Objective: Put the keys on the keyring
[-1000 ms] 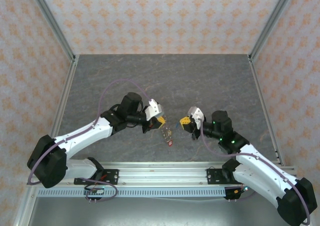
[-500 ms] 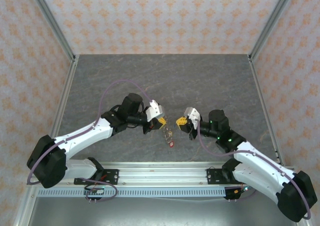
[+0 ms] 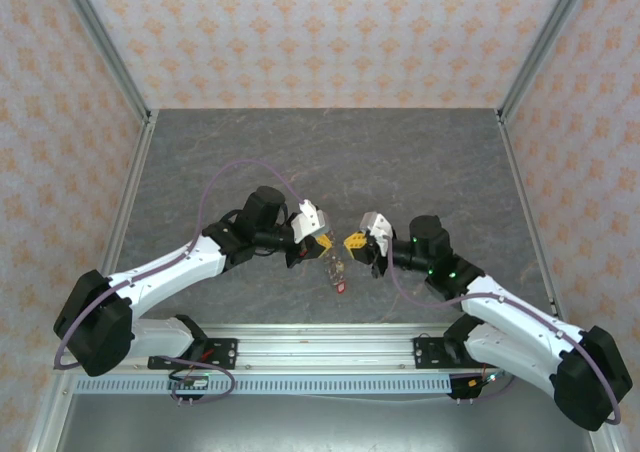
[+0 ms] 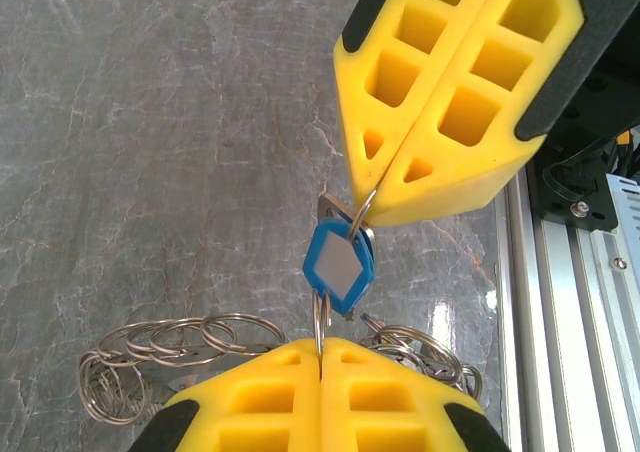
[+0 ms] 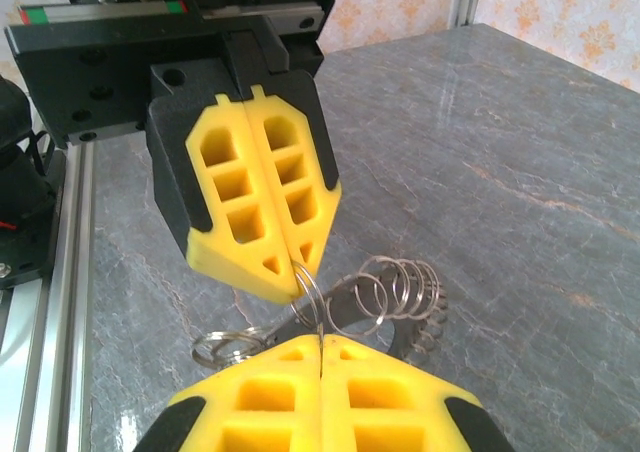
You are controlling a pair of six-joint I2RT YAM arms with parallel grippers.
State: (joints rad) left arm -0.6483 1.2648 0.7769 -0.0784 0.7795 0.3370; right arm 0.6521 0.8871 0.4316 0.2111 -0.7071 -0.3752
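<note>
The grey marbled table (image 3: 420, 162) spreads wide behind the keyring (image 5: 392, 294), a bunch of linked wire loops, most of which hang in the air above the stone. Just left of the keyring, the left gripper (image 3: 322, 243) has its yellow fingers pressed together on one thin loop. Just right of it, the right gripper (image 3: 353, 240) is likewise pinched tight on another loop, the two sets of tips nearly touching. The blue key (image 4: 340, 262) hangs on the keyring's loops between those tips, and the red key (image 3: 342, 287) sits at the keyring's end nearest the arm bases.
</note>
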